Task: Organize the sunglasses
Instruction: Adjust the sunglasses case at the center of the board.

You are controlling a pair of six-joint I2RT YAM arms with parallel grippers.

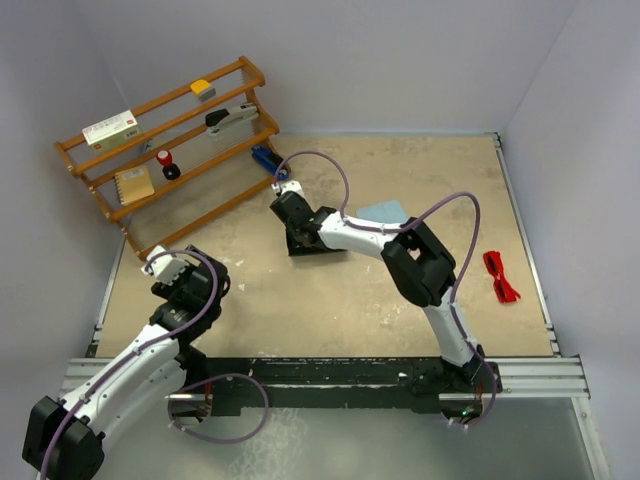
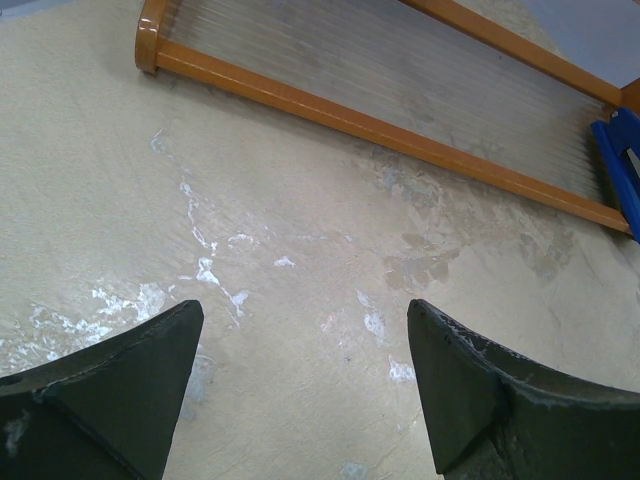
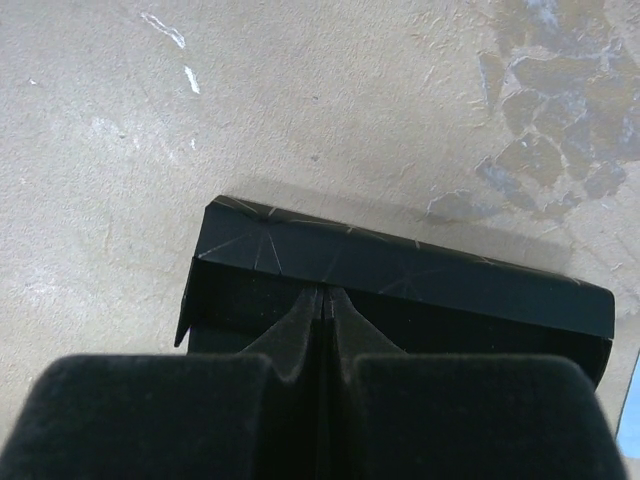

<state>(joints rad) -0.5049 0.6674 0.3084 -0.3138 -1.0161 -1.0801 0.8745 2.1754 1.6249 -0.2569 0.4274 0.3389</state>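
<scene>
Arms: R reaches fwd-left, R end effector (image 3: 322,300) closed at black case (image 3: 400,275); L end effector (image 2: 303,312) wide.

The small bright red sunglasses (image 1: 501,276) lie folded on the table's far right side, untouched.

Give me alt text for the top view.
The right hand, shut, is down at the black case in the middle of the table, while the red sunglasses lie apart near its right edge. The left hand is open near the wooden rack; a pale blue cloth lies beyond the right arm.
</scene>
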